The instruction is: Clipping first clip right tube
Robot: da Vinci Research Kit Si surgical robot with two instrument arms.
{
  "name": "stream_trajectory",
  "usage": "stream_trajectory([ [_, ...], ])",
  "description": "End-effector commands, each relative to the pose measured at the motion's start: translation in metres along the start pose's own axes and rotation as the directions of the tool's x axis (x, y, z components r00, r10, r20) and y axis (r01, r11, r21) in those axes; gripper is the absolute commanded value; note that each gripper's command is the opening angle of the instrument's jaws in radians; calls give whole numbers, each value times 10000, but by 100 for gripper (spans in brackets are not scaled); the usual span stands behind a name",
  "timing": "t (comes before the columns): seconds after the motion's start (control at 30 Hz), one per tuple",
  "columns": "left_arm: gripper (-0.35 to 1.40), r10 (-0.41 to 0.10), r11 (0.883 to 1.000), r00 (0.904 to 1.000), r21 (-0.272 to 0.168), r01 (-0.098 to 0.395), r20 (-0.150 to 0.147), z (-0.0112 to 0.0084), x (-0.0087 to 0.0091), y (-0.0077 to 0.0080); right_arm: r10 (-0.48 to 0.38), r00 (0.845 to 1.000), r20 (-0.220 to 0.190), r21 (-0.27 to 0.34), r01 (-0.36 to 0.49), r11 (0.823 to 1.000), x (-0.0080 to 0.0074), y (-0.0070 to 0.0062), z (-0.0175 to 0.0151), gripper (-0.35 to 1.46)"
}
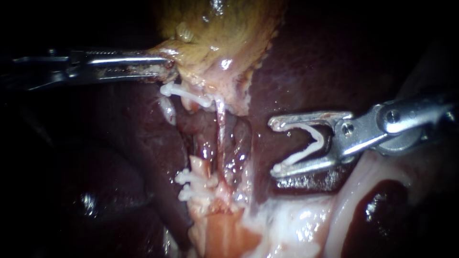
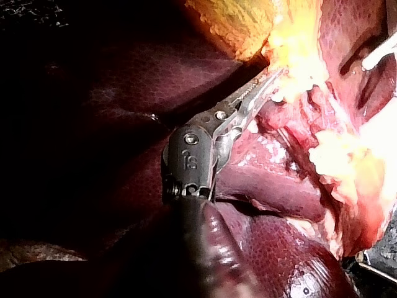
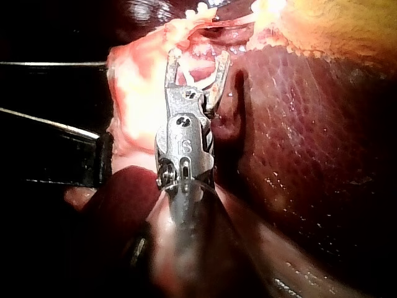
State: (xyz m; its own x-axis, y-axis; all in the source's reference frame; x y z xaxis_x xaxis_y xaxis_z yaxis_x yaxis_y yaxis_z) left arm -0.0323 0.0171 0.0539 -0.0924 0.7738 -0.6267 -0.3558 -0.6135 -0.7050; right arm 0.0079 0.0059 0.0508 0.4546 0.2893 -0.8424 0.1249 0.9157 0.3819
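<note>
Right instrument (image 1: 274,145), spread jaws holding an open clip (image 1: 306,152), sits short of the right tube (image 1: 221,136); left instrument (image 1: 167,67) pinches gallbladder (image 1: 224,38); skewed closure may catch liver (image 1: 311,62).

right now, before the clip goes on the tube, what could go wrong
The right instrument holds its clip apart from the thin tube; advancing, its tips might scrape the liver beneath. The placed clips sit close beside that tube; the new one could snag them.

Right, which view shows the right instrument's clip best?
Endoscope view: the clip lies side-on, both legs visible between the right instrument's jaws. The right wrist view sees it from behind, foreshortened. The left wrist view catches perhaps a white tip.
</note>
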Motion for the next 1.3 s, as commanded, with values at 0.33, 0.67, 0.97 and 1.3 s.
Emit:
stream_trajectory([
  [0.33, -35, 123, 9998, 9996, -154, -127, -269, -53, 59, 10, -4, 10000, -6, 63, 4, 10000, -1, 0, 0, 50],
  [0.67, -35, 903, 9937, 9958, -683, -893, 117, -76, 82, 21, 15, 10000, -9, 147, -14, 9999, 3, 1, 8, 50],
  [0.97, -35, 924, 9935, 9957, -680, -914, 113, -74, 79, 21, 351, 9990, -260, 291, -343, 9990, 12, 5, 56, 50],
  [1.3, -35, 938, 9935, 9955, -664, -929, 107, -72, 77, 23, 900, 9948, -466, 773, -863, 9933, 9, 7, 119, 50],
])
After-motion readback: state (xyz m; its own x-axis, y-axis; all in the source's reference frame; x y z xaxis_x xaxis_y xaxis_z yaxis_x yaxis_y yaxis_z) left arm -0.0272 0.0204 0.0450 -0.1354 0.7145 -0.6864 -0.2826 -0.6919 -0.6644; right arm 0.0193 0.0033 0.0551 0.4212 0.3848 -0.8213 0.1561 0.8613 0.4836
